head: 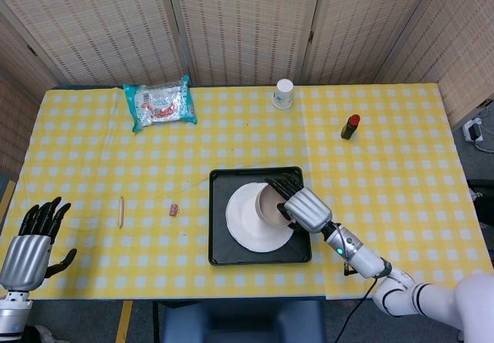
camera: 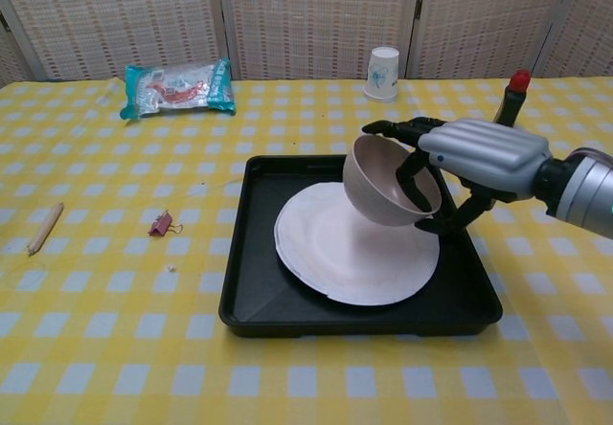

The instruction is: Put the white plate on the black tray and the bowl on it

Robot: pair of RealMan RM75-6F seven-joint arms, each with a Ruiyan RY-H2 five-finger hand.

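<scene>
One hand, the right hand (camera: 474, 157), grips the tilted bowl (camera: 388, 184) above the plate (camera: 335, 253) on the tray (camera: 460, 301), apparently to set it down; the left hand (head: 31, 239) rests open.

the right arm reaches in from the lower right corner, forearm angled up and to the left. its right hand (camera: 479, 160) is turned knuckles up, fingers hooked over the rim of the bowl (camera: 388, 184) with the thumb below, holding it tilted. the left hand (head: 29, 239) sits at the lower left edge in the head view, palm side down, fingers spread and holding nothing.
</scene>
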